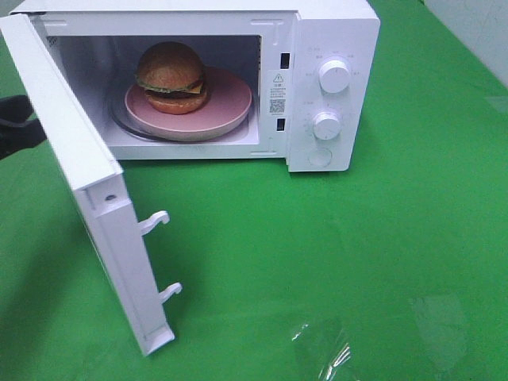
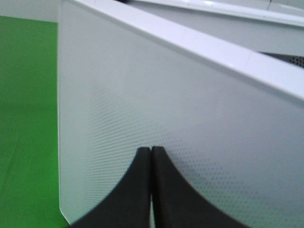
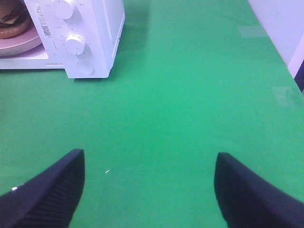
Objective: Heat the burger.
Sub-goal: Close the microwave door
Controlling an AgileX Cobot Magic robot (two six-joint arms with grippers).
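Observation:
The burger (image 1: 171, 75) sits on a round pink plate (image 1: 226, 107) inside the white microwave (image 1: 333, 40), on its glass turntable. The microwave door (image 1: 87, 182) stands wide open, swung out to the left. My left gripper (image 2: 151, 150) is shut and empty, its tips at or nearly touching the door's outer perforated face (image 2: 142, 95). In the exterior high view only a dark part of it (image 1: 20, 127) shows behind the door. My right gripper (image 3: 149, 156) is open and empty above the green table. The burger's edge (image 3: 9, 21) and plate (image 3: 23, 45) show in the right wrist view.
The microwave panel carries two white knobs (image 1: 334, 76) (image 1: 326, 125) and a round button (image 1: 320, 156). Two latch hooks (image 1: 155, 221) stick out from the door edge. A green cloth (image 1: 381, 254) covers the table; a shiny clear patch (image 1: 325, 349) lies near the front.

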